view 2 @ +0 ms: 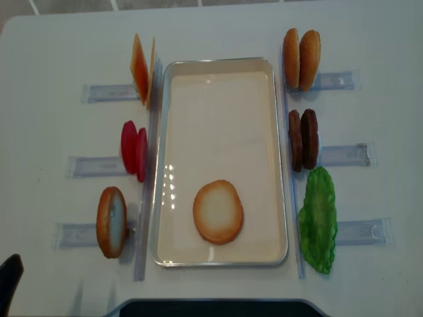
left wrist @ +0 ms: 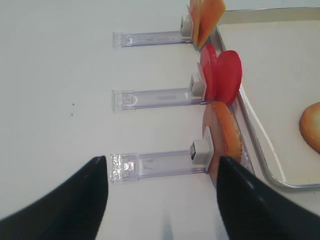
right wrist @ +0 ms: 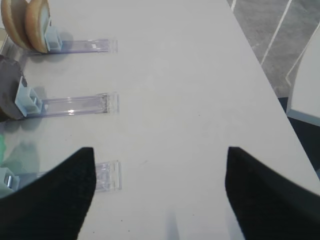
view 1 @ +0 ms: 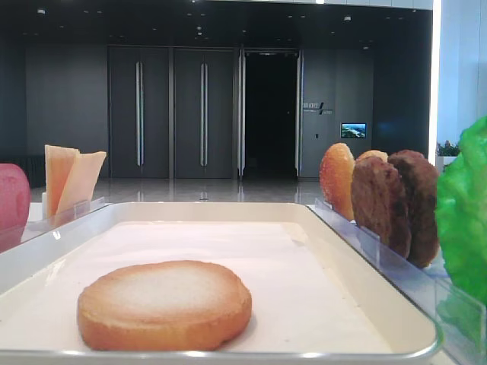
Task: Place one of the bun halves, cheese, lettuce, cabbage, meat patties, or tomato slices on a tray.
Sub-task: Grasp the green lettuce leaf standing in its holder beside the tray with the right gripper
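One bun half [view 2: 218,211] lies flat, pale face up, at the near end of the white tray [view 2: 218,119]. Another bun half [left wrist: 222,137] stands in the near left holder, and two more [view 2: 301,58] stand at the far right. Cheese [view 2: 142,69] and tomato slices [view 2: 134,148] stand left of the tray. Meat patties [view 2: 303,140] and lettuce [view 2: 317,228] stand to its right. Cabbage is out of view. My left gripper [left wrist: 161,160] hangs open and empty over the table beside the standing bun's holder. My right gripper [right wrist: 160,150] is open and empty over bare table.
Clear plastic holders [view 2: 337,80] stick out from both sides of the tray. The table's right edge [right wrist: 260,65] runs close beside the right gripper, with grey floor beyond it. A dark base [view 2: 211,307] sits at the near table edge.
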Robot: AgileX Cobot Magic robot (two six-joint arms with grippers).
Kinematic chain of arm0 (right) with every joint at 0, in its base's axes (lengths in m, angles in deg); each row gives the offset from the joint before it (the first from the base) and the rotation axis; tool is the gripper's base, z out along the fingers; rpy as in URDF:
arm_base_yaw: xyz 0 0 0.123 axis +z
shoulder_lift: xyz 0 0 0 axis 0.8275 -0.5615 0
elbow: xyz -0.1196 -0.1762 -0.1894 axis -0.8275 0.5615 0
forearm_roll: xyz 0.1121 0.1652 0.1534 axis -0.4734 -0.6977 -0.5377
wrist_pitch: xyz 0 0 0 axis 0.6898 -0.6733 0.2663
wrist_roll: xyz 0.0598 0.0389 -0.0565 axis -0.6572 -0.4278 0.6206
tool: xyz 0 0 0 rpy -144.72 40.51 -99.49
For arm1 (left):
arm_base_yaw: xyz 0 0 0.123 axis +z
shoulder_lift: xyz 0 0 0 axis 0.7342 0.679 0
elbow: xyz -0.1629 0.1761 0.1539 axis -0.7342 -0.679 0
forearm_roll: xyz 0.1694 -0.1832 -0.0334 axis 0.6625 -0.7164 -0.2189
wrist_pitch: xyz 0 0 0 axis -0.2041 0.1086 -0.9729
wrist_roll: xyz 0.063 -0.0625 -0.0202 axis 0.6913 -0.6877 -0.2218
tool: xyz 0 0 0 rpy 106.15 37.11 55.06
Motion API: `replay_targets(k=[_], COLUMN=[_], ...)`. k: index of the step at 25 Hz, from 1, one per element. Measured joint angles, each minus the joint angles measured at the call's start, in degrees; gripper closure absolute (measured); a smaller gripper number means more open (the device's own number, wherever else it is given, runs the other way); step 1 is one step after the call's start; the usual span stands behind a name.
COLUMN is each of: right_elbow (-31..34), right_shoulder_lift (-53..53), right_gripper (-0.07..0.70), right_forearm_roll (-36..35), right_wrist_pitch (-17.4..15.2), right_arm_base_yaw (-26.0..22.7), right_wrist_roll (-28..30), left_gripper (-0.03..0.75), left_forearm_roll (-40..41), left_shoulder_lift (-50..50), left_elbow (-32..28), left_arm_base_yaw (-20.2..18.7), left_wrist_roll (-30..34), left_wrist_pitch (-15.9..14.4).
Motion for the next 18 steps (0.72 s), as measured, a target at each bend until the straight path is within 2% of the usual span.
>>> replay_targets(k=[18], right_elbow=[0.0], right_shoulder_lift=[0.0], right_gripper=[0.09], right_forearm_roll=[0.0], right_wrist_pitch=[0.0], right_arm_base_yaw=[0.0], right_wrist_roll=[0.0], left_gripper=[0.198], left_forearm_roll=[0.0], left_shoulder_lift=[0.0], left_elbow=[0.0], left_arm_base_yaw=[0.0], left_wrist_roll=[0.0], left_wrist_pitch=[0.0])
